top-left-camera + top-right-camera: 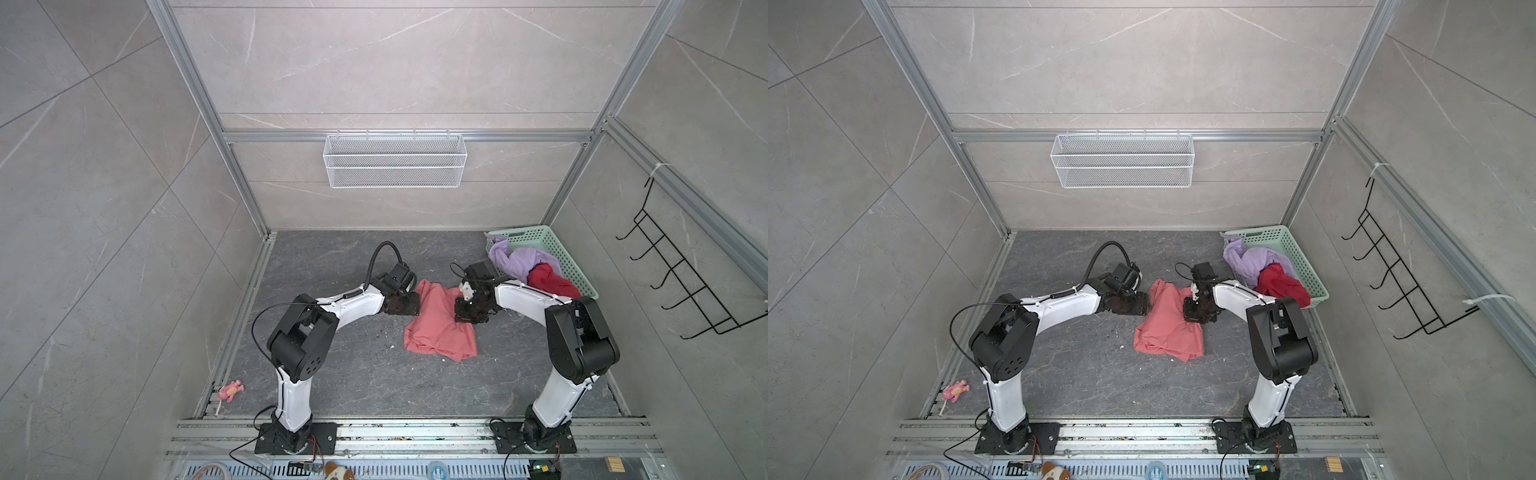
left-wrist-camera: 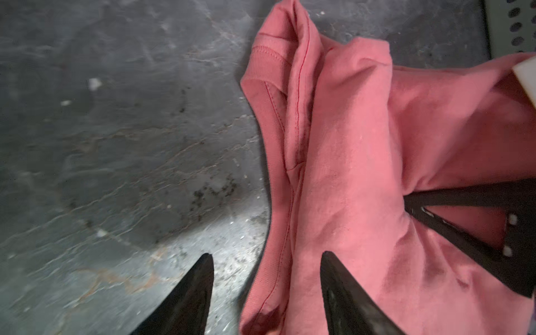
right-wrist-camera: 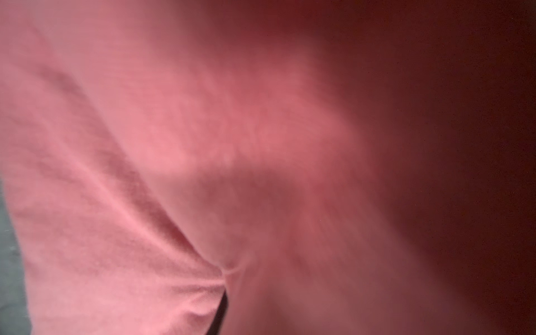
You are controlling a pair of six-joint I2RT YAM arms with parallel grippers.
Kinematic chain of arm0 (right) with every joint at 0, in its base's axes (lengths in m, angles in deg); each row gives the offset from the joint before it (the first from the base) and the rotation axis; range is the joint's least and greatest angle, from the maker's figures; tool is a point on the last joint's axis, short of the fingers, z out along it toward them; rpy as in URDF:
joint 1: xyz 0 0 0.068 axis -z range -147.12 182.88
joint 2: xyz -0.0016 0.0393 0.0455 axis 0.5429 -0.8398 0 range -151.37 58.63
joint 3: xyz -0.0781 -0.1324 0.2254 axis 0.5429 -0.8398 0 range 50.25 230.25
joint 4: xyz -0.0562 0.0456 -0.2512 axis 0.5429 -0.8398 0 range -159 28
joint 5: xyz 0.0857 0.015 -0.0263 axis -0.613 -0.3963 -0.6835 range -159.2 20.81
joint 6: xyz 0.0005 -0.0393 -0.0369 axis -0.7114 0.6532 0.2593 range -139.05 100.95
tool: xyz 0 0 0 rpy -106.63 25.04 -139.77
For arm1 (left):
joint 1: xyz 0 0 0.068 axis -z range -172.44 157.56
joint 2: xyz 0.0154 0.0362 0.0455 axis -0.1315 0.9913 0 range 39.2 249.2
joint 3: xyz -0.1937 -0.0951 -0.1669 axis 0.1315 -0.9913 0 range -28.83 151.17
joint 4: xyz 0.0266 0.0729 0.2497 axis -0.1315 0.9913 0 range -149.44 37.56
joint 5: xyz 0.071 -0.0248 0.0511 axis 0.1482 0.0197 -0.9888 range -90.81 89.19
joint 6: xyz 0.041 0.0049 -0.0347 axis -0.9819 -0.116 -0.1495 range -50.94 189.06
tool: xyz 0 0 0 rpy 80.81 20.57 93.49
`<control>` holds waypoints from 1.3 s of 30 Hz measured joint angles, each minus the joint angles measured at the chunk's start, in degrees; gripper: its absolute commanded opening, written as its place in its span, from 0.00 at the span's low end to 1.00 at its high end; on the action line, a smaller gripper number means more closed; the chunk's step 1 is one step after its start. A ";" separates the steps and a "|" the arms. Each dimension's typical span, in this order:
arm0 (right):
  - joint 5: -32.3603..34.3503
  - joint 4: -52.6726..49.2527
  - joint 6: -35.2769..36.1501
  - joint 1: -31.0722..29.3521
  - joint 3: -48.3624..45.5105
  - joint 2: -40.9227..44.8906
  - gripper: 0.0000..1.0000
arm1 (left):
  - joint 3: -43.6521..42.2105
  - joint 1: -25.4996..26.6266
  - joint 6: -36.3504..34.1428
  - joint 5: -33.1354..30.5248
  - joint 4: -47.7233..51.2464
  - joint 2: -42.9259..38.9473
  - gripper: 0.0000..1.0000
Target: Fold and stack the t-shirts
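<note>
Counted three t-shirts. One salmon-pink t-shirt [image 1: 440, 336] crumpled mid-table [image 1: 332, 374], ribbed collar edge on the left gripper [image 2: 266, 255] side. One lilac t-shirt [image 1: 523, 259] and one deep-red t-shirt [image 1: 548, 282] heaped in the single mint-green basket [image 1: 575, 266], far right corner. Left gripper spread fairly wide, one finger over table, one over pink cloth, gripping nothing. Right gripper [image 2: 407, 200] pinched tight on a bunch of the salmon-pink fabric. One white wire basket [image 1: 395, 166] on back rail.

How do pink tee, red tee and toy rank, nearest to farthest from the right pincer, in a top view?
1. Pink tee: held in the right pincer, centre.
2. Red tee: in the basket, right.
3. Toy: far left, front edge.
</note>
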 measured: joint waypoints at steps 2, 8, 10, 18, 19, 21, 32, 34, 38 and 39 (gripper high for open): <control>-1.07 3.10 -3.61 -3.89 0.00 -0.72 0.08 | -1.70 -0.02 1.55 -3.65 0.24 -2.67 0.64; -3.69 9.86 -11.91 -14.27 5.88 -7.39 0.07 | -8.26 -1.18 5.27 -14.08 1.88 -13.27 0.66; -4.39 11.96 -14.36 -16.41 9.46 -10.67 0.08 | -10.29 -2.86 6.12 -15.91 2.73 -16.70 0.66; -3.72 19.02 -23.54 -20.31 13.09 -14.73 0.56 | -17.42 -7.02 8.39 -21.14 5.99 -27.10 0.67; -3.37 19.15 -23.67 -20.33 13.09 -14.60 0.59 | -18.14 -7.02 8.39 -21.09 6.19 -28.04 0.67; -1.99 18.16 -23.30 -20.26 13.09 -13.88 0.63 | -19.02 -6.99 8.39 -20.72 6.60 -29.22 0.67; 10.08 8.68 -18.25 -13.57 10.14 5.46 0.77 | -19.21 -3.21 10.40 -13.07 2.71 -23.41 0.65; 11.52 8.07 -17.77 -10.78 7.52 9.46 0.77 | -18.21 -1.55 11.28 -12.07 1.99 -19.02 0.65; 13.64 6.45 -16.83 -6.14 3.37 14.10 0.77 | -16.17 0.59 13.73 -11.23 0.61 -12.39 0.65; 13.94 6.08 -16.68 -5.51 2.69 14.71 0.77 | -16.02 0.74 14.38 -11.21 0.28 -11.58 0.65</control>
